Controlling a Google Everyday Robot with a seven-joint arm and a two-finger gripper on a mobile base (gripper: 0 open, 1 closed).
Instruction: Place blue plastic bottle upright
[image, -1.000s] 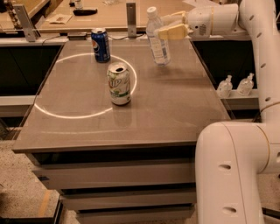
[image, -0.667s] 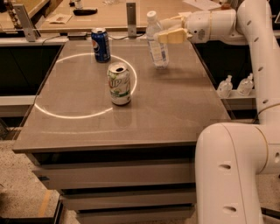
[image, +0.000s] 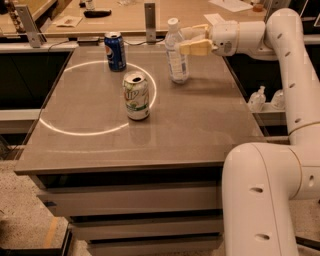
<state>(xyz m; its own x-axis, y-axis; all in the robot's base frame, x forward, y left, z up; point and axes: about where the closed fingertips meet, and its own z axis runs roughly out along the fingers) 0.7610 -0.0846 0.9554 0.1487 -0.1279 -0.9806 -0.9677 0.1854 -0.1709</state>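
Note:
The blue plastic bottle (image: 176, 59) is clear with a white cap and a pale label. It stands upright on the grey table (image: 200, 120), at the back right of centre. My gripper (image: 183, 40) reaches in from the right at the bottle's upper half. Its tan fingers (image: 196, 48) sit on either side of the bottle, opening.
A green-white 7UP can (image: 136, 95) stands mid-table inside a white ring of light. A blue Pepsi can (image: 115, 51) stands at the back left. A metal post (image: 150, 22) rises behind the table. White bottles (image: 257, 98) sit on a low shelf to the right.
The bottle was tilted and held just above the table. It has come down and now stands upright on the table, with my gripper still around it.

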